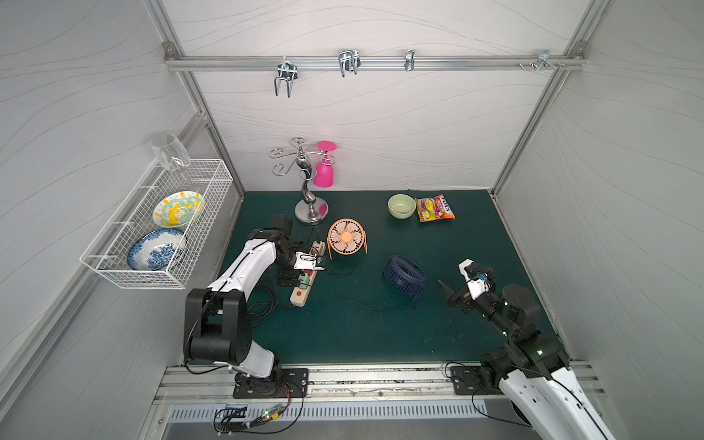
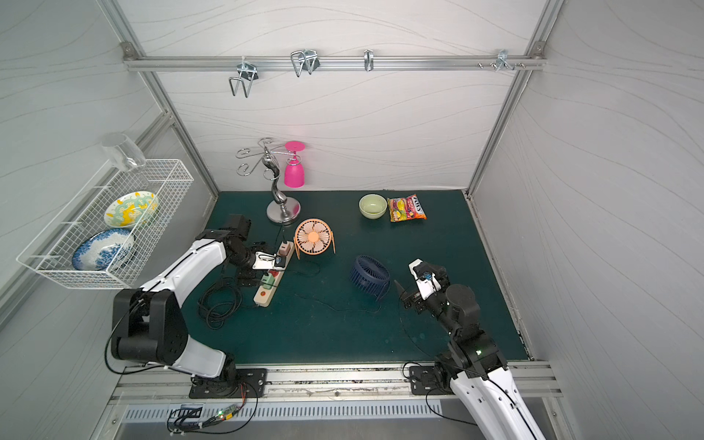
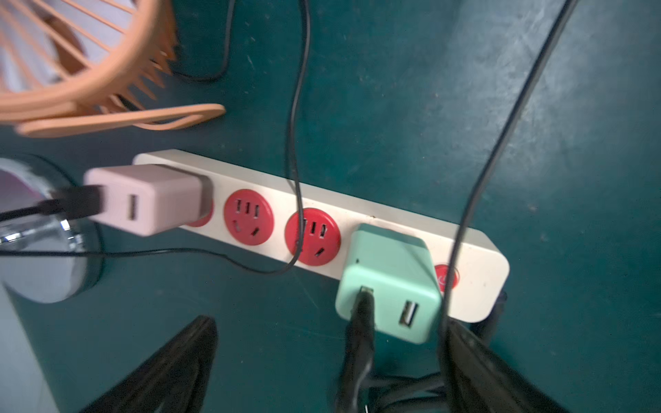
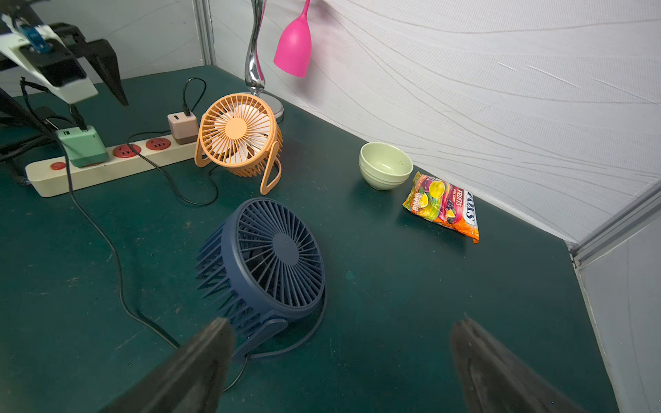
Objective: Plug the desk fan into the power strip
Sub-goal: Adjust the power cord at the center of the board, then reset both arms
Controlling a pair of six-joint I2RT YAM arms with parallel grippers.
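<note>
The cream power strip point(image 3: 379, 216) lies flat on the green bench point(image 3: 411, 89), a mint adapter point(image 3: 390, 279) and a pink adapter point(image 3: 150, 198) seated in its red sockets, with two sockets between them bare, while the navy desk fan point(image 4: 275, 254) stands upright well apart.

A green bowl point(image 1: 401, 206) sits beside a snack bag point(image 1: 435, 208), upper centre; left of them a pink glass point(image 1: 324, 173) hangs from a chrome rack point(image 1: 311, 213).
</note>
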